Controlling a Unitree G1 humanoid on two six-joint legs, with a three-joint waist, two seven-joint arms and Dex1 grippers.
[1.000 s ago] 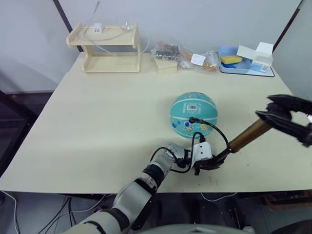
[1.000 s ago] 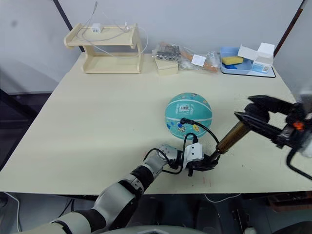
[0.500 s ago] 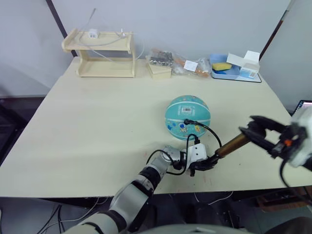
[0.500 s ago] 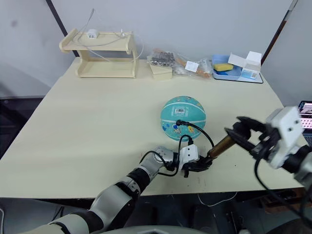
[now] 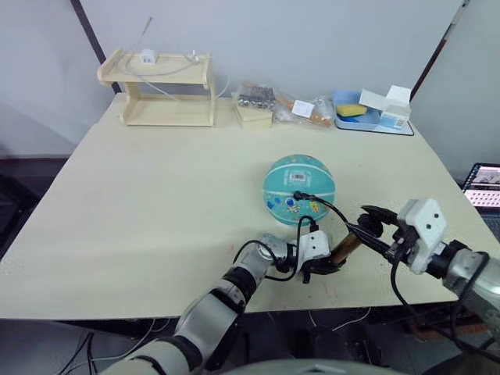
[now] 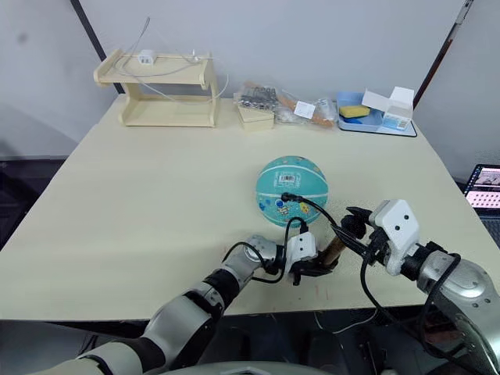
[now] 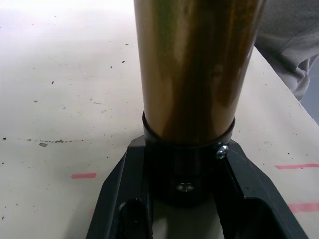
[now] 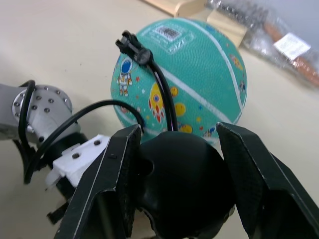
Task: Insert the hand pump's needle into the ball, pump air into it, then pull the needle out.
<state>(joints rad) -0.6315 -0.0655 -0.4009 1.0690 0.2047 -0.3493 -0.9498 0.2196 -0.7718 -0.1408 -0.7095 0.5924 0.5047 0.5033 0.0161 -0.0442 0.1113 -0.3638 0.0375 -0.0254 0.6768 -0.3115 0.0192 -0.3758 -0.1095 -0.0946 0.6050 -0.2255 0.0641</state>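
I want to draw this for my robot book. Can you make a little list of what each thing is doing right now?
ball: round, on the table
needle fitting: stuck into the ball
hand pump: tilted, held at both ends
left gripper: fingers clamp the pump's base
right gripper: fingers around the black handle

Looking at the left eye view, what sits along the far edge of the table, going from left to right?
Wooden shelf rack with a white cable on top → small pale box → clear plastic bags of small parts → blue tray holding a yellow sponge and an open white carton.
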